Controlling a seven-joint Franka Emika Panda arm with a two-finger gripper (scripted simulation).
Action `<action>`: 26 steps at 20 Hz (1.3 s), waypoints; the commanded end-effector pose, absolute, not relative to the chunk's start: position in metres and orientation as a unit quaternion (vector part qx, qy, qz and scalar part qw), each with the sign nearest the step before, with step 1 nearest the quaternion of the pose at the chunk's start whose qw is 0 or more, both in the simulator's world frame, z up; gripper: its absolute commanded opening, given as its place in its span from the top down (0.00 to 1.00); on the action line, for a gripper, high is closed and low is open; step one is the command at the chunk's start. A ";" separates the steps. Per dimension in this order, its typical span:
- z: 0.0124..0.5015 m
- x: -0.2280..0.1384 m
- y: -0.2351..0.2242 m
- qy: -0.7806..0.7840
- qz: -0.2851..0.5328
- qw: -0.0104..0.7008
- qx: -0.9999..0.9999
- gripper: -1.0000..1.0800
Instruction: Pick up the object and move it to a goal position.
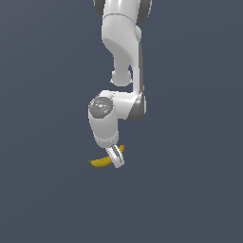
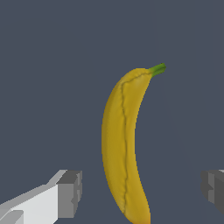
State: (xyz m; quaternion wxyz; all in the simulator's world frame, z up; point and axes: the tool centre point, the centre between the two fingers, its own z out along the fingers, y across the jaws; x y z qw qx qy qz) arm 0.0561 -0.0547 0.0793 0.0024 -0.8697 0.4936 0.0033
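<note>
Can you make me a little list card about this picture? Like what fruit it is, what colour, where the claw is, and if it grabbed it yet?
fruit: banana
colour: yellow, with a green stem tip
lying on: dark grey floor
claw: open, one finger on each side of the banana
touching: no, gaps show on both sides in the wrist view
grabbed yet: no
arm: white robot arm reaching down over the banana
</note>
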 end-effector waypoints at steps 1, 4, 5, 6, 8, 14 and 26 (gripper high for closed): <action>0.075 0.058 -0.059 0.514 0.002 0.002 -0.858 0.04; 0.072 0.060 -0.062 0.529 0.001 0.001 -0.848 0.04; 0.071 0.060 -0.063 0.533 0.001 0.000 -0.846 0.04; 0.070 0.061 -0.063 0.536 0.000 0.000 -0.844 0.04; 0.069 0.061 -0.064 0.540 0.000 0.000 -0.841 0.04; 0.066 0.061 -0.064 0.540 0.000 0.000 -0.842 0.04; 0.019 0.060 -0.065 0.542 0.000 0.000 -0.840 0.04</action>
